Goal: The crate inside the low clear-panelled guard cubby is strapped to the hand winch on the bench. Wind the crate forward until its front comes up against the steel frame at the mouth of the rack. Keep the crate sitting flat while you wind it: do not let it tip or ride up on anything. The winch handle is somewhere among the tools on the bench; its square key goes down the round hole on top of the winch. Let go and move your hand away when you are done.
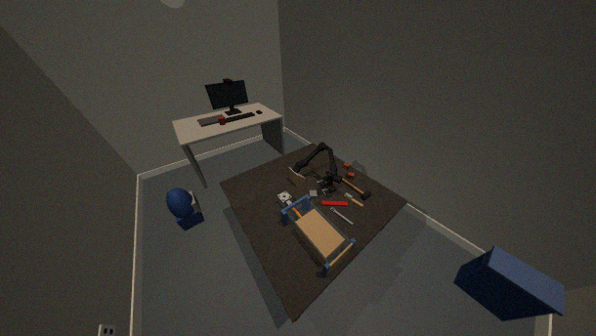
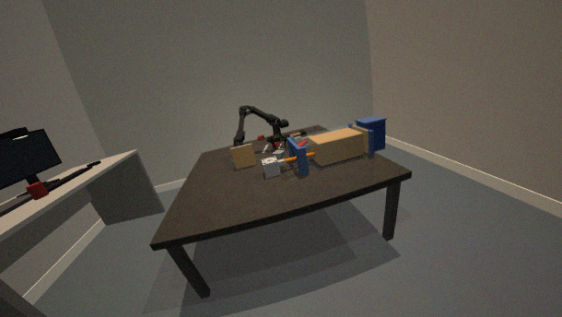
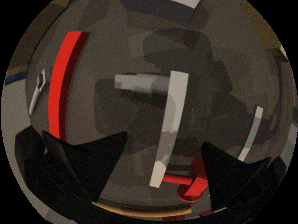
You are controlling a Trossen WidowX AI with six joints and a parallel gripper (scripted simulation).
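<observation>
The winch handle (image 3: 172,120) lies on the bench in the wrist view: a pale grey arm with a grey shaft at one end and a red grip at the other. My gripper (image 1: 328,185) (image 2: 276,142) (image 3: 166,142) is open low over it, with the arm and red grip showing between the fingers; contact cannot be judged. The white-topped winch (image 1: 284,196) (image 2: 271,170) stands before the blue frame (image 1: 307,200) (image 2: 301,158). An orange strap (image 1: 296,211) (image 2: 291,159) runs through the frame to the tan crate (image 1: 319,231) (image 2: 338,146), which sits flat, its front short of the frame.
A red bar (image 1: 334,203) (image 3: 60,95) and a wrench (image 1: 342,216) (image 3: 37,94) lie beside the gripper. A hammer (image 1: 353,186) lies on its other side. A pale strip (image 3: 253,131) lies right in the wrist view. A tan board (image 1: 295,177) (image 2: 243,157) stands near the arm's base.
</observation>
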